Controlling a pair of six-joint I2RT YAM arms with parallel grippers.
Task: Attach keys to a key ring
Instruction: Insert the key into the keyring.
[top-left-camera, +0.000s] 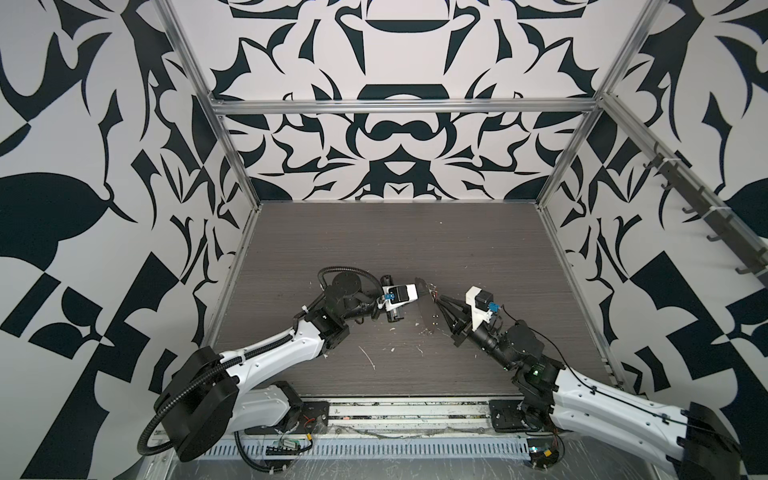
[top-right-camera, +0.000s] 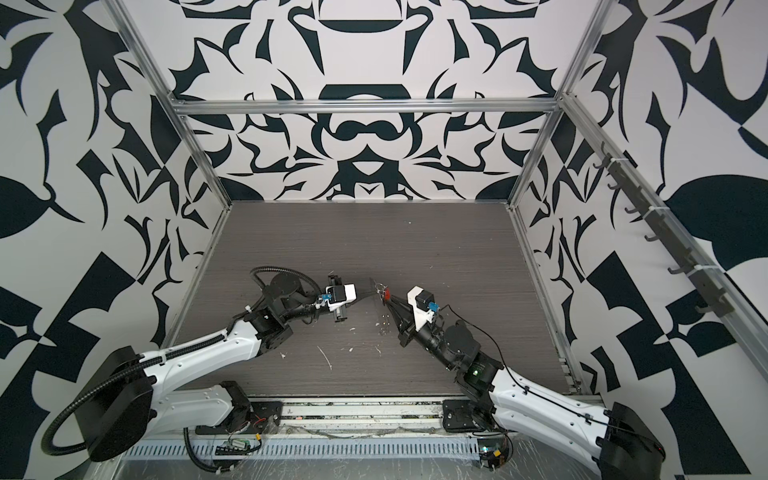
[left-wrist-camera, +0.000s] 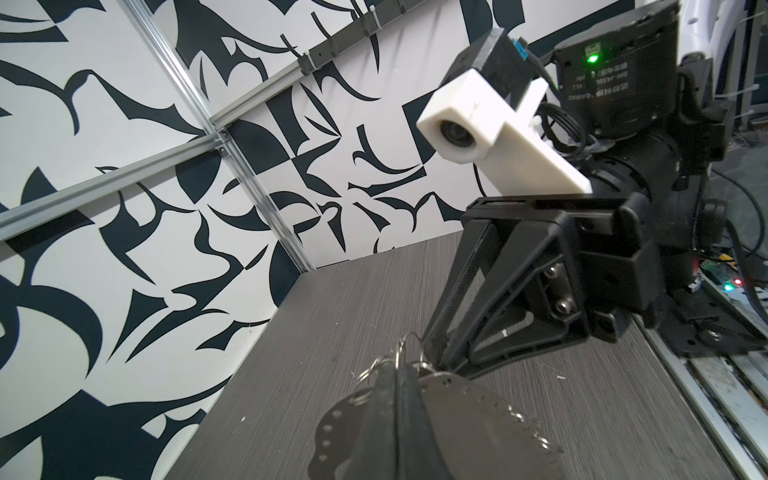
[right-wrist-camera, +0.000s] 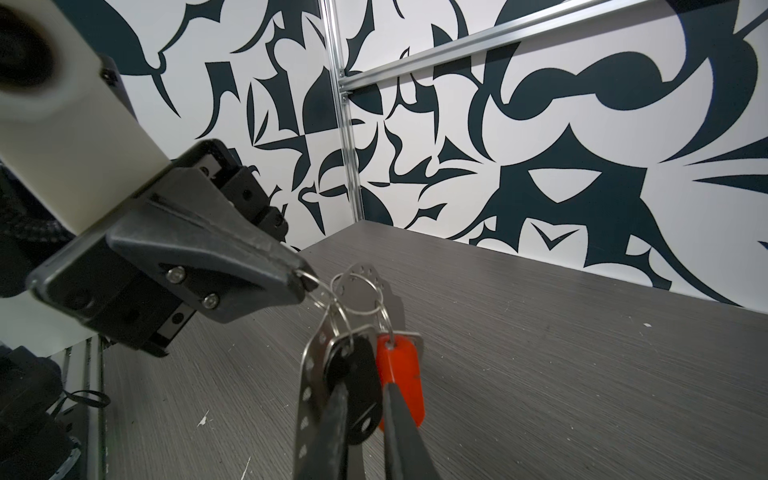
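- One key ring (right-wrist-camera: 306, 399) hangs in the air between the two arms, over the near middle of the tabletop (top-left-camera: 374, 249). It is thin, round, dull grey metal that reads as a flat disc, with a row of small holes near its rim. In a top view the key ring (top-left-camera: 428, 309) stands almost on edge.
- Thin wire split rings (right-wrist-camera: 337, 311) cluster at its upper rim and carry the keys (right-wrist-camera: 418, 338), of which only a silver edge shows behind the tags.
- The black tag (right-wrist-camera: 357, 382) is a smooth plastic oval lying flat against the disc. The red-orange tag (right-wrist-camera: 401, 374), glossy and rounded, hangs just beside it.
- The left end effector (right-wrist-camera: 305, 282) has matte black tapered tips, pressed together on a thin wire loop at the key ring's rim.
- The right end effector (left-wrist-camera: 437, 362) has long black fingers (right-wrist-camera: 336, 424) that stand a little apart with the black tag in the gap. Whether the pads press on it I cannot tell.
- A blocky white plastic camera housing (left-wrist-camera: 465, 129) sits on the right wrist.
- The tabletop is dark grey laminate with fine straight grain, flecked with white scraps (top-left-camera: 368, 357) toward its near edge.
- The walls (top-left-camera: 83, 166) around it carry bold black-and-white curved shapes, framed by grooved aluminium rails (top-left-camera: 399, 106).
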